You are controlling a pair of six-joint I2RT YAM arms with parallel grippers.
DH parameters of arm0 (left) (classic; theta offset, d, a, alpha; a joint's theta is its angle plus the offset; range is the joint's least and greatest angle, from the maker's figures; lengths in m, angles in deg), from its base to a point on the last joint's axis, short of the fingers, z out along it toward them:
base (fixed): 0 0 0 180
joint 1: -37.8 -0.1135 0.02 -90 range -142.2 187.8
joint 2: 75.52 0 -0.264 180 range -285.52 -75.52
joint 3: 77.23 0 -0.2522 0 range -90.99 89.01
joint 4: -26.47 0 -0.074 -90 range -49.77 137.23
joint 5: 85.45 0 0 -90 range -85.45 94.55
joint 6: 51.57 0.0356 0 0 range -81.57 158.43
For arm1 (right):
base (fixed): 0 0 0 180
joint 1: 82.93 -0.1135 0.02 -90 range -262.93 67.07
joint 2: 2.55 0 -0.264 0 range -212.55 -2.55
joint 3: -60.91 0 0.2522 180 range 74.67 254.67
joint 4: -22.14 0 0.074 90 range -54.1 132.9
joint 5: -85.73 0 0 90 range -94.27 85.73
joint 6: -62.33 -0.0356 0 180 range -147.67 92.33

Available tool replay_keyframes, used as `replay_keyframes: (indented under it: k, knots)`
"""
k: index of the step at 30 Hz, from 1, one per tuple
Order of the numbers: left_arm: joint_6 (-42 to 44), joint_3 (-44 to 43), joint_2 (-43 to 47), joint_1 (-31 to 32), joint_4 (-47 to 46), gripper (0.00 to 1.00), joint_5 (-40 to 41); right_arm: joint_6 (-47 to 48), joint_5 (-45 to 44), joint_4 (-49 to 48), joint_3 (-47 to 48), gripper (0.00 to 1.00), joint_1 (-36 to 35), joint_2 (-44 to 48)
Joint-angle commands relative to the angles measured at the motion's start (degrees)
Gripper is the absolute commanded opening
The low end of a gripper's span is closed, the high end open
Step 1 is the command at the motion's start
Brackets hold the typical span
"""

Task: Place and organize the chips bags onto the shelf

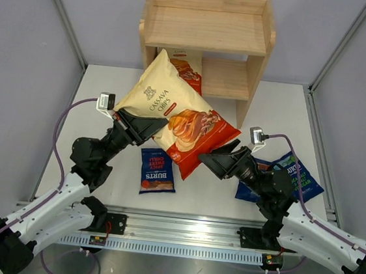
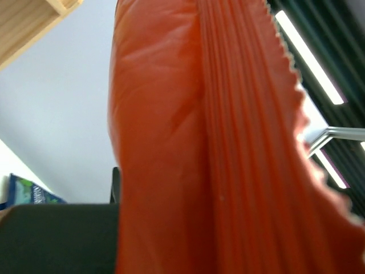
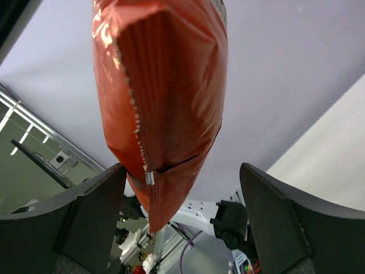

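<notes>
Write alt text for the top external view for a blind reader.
The left gripper holds a large cream and orange-red Cassava Chips bag in front of a two-tier wooden shelf, the open right gripper at its lower end. A similar bag sits on the lower tier; one blue Burts bag lies on the table, others farther right.

Large glossy chips bag [image 1: 173, 110]: cream top, dark "CASSAVA CHIPS" lettering, orange-red base; underside and crimped seam plain orange-red.
Second cream-and-orange-red bag [image 1: 190, 71]: same print.
Small dark blue "BURTS" bag [image 1: 157, 170]: white logo.
Right-hand dark blue bag [image 1: 300, 175]: green lettering.
Natural-wood shelf [image 1: 207, 29]: pale, straight grain.
Left gripper [image 1: 146, 128], right gripper [image 1: 223, 156]: black.
Cables [image 1: 59, 130]: purple.
</notes>
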Motion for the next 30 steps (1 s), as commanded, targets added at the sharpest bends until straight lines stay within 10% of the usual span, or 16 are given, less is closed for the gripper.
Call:
replay_keyframes:
  k: [1, 17, 21, 23, 25, 30]
  knots:
    - [-3.4, 0.5, -0.5, 1.5, -11.6, 0.05, 2.8, -2.1, -6.0, -13.0, 1.8, 0.87, -0.6, -2.8]
    - [-2.5, 3.4, -3.0, 3.2, -9.0, 0.02, 2.5, -0.4, -3.1, -15.4, 5.4, 0.65, -1.3, -7.0]
    - [-0.5, 2.7, -2.5, 3.2, -5.2, 0.19, 1.9, 0.5, -5.6, -12.2, 3.8, 0.45, -1.3, -4.8]
    - [1.9, 1.8, -0.8, 3.0, -1.5, 0.44, 2.2, 0.6, -8.2, -8.9, 3.1, 0.42, -1.2, -2.6]
    - [7.3, -1.2, 2.3, 2.7, 11.1, 0.72, 4.8, 1.1, -9.8, -6.3, 1.4, 0.33, -1.3, -0.4]
    - [18.2, -7.0, 8.5, 2.3, 40.8, 0.95, 15.2, 0.1, -17.8, -2.8, -2.6, 0.25, -1.2, 3.0]
